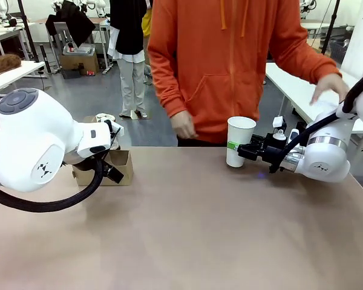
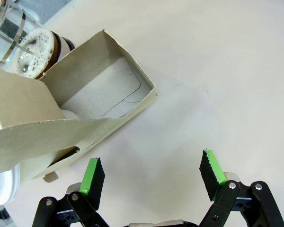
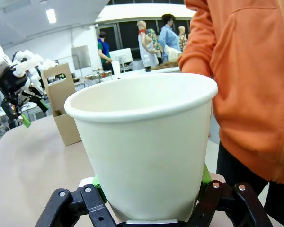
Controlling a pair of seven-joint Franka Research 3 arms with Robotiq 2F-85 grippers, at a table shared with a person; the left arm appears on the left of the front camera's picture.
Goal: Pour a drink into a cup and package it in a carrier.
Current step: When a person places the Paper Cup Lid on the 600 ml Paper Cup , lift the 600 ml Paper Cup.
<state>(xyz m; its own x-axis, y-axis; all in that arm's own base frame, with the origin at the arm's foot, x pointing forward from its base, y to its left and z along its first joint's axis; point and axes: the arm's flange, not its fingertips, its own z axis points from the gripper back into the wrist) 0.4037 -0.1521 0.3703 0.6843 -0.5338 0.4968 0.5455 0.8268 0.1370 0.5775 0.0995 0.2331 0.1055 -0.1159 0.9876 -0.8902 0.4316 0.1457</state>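
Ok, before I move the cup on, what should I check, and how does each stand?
1. Grip: right gripper shut on the cup, ok.
2. Stance: cup upright, ok.
3. Other arm: left gripper open and empty, ok.
4. Slot: carrier compartment nearest it free, ok.
5. Fill: cannot tell, the cup's bottom is hidden.
6. Clearance: person's hand apart from the cup, ok.

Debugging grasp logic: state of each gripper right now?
Left gripper: open, holding nothing.
Right gripper: shut on the tall white paper cup.
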